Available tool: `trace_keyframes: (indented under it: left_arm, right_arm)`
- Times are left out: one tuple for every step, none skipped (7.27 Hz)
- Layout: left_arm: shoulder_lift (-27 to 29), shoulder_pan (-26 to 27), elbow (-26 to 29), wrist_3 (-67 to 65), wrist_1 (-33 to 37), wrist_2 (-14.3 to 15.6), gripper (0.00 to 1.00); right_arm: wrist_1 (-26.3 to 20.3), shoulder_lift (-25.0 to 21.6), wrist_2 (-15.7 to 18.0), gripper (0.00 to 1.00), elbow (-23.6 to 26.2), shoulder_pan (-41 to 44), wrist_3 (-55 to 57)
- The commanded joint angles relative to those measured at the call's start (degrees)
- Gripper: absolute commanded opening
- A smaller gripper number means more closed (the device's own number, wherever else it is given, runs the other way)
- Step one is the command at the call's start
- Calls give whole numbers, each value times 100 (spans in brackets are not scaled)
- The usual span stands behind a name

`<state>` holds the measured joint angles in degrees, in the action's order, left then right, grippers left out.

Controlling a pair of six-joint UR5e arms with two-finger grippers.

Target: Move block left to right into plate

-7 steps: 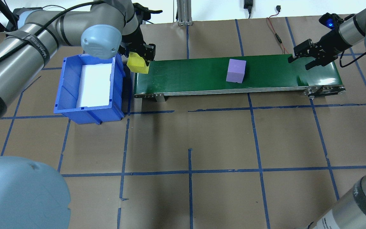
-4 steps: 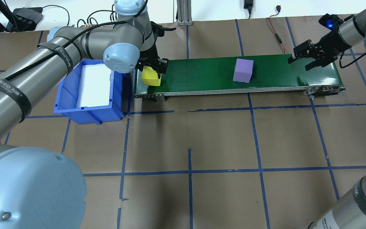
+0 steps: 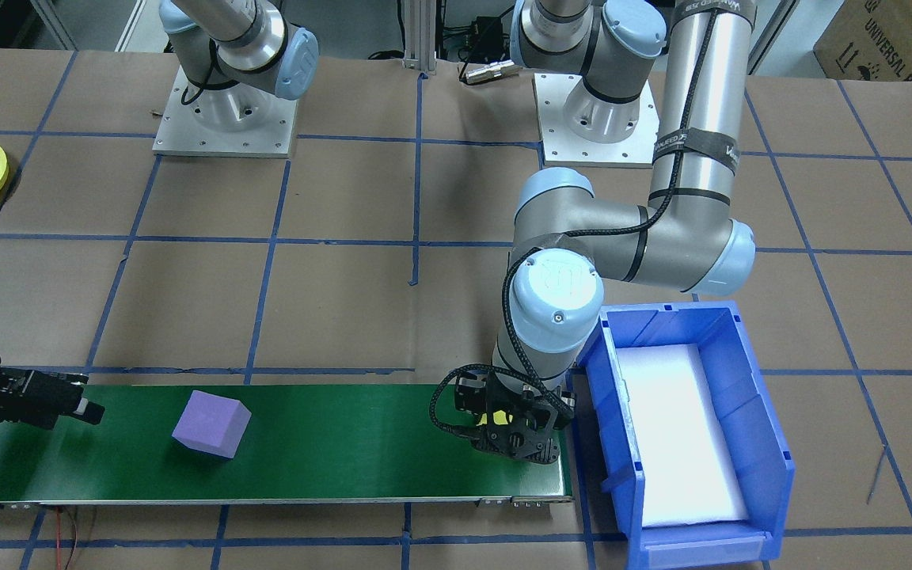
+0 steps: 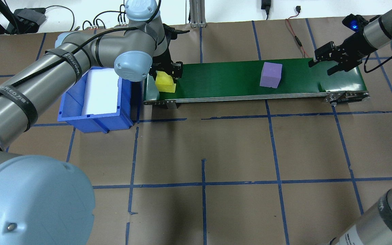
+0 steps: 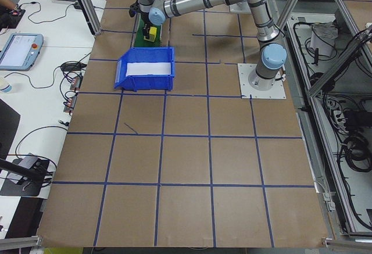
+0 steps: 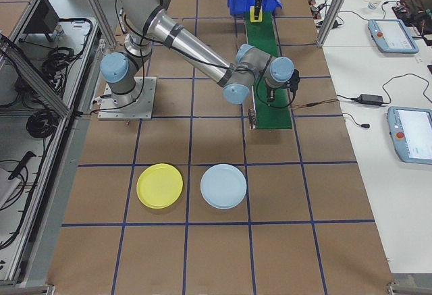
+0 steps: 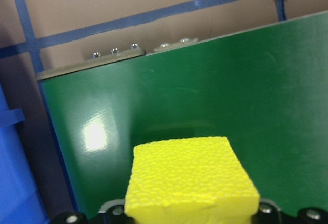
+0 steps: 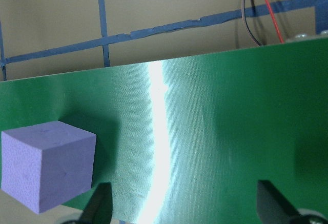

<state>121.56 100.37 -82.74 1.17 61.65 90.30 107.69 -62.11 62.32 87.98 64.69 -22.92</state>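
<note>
I log 1 yellow block, clamped in the left gripper fingers at the green conveyor belt end beside the blue bin. 1 purple block sits on the belt, nearer the right gripper, whose fingers stand apart and empty. 1 yellow plate lies on the tabletop, well apart from the belt, beside 1 pale blue plate.

Both arms are silver-grey tubes with pale blue joint caps — the left arm wears black lettered straps pinning a black cable, and each ends in a black pincer.
</note>
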Motion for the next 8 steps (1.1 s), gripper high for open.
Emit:
trace_keyframes:
  left_arm:
    - [-429,0,-6,-187,74,-4,100]
    - [-823,9,-23,-188,327,14,100]
    - [-1253,9,-41,-179,747,22,100]
    - [-1667,0,-119,-127,1126,57,100]
    - [-2167,-113,-233,-83,1304,32,100]
    - [-2633,-253,-321,-91,1740,31,100]
    - [-2846,-420,-357,-82,2423,84,100]
    - [-2875,-543,-357,-82,2657,93,100]
  right_arm:
    - [-3,-2,-1,100,-9,0,33]
    - [-3,-2,-1,100,-18,0,33]
    - [-11,-11,-1,100,-18,0,50]
    - [-11,-46,-1,100,-18,0,120]
    - [-11,-46,-9,100,-18,0,121]
    - [-3,-46,-9,100,-18,0,121]
    - [-3,-46,-166,100,-18,9,243]
    - [6,-46,-211,100,-9,9,288]
